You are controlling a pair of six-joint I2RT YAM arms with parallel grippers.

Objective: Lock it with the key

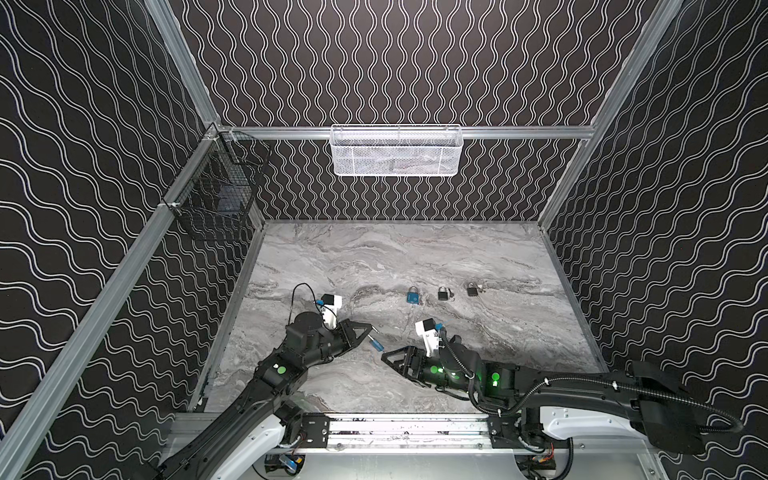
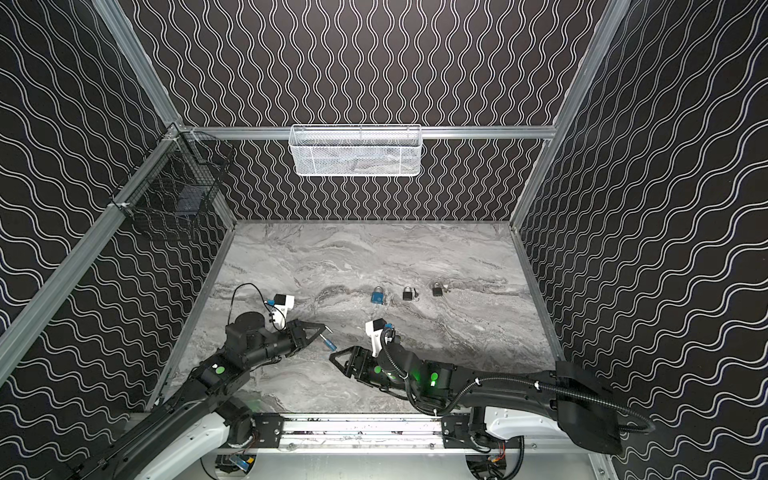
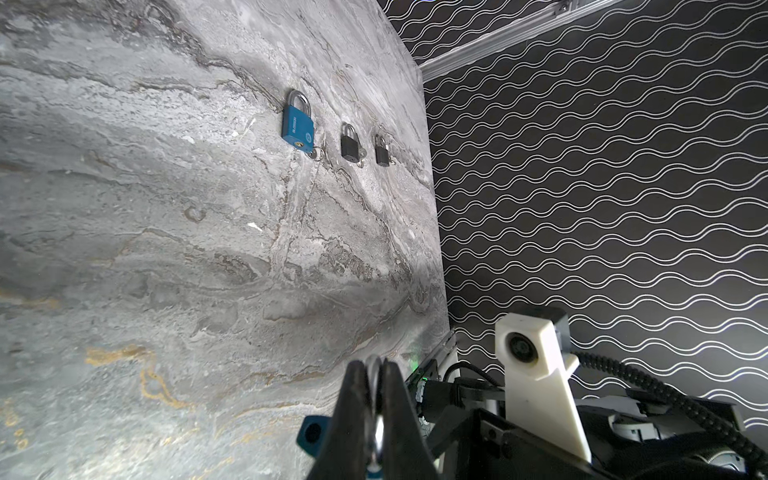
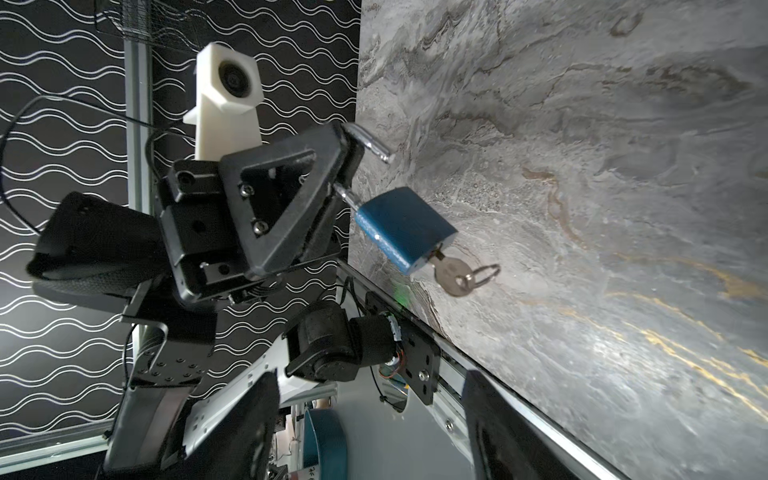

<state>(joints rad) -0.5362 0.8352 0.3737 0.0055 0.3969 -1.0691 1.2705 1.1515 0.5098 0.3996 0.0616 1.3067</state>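
Note:
My left gripper (image 1: 369, 331) (image 3: 374, 368) is shut on the silver shackle (image 4: 372, 145) of a blue padlock (image 1: 376, 344) (image 4: 401, 228), held well above the marble table (image 1: 415, 257). In the right wrist view the shackle's free end stands out of the body. A silver key (image 4: 451, 276) with a ring sticks in the keyhole at the padlock's bottom. My right gripper (image 1: 384, 356) (image 4: 374, 432) is open and empty, level with the table and facing the hanging padlock from a short way to the right, apart from it.
Farther back on the table lie a second blue padlock (image 1: 412, 296) (image 3: 297, 124) and two black padlocks (image 1: 443, 294) (image 1: 472, 289), each with a key ring beside it. A white mesh basket (image 1: 397, 151) hangs on the back wall, a black wire basket (image 1: 216, 187) on the left rail.

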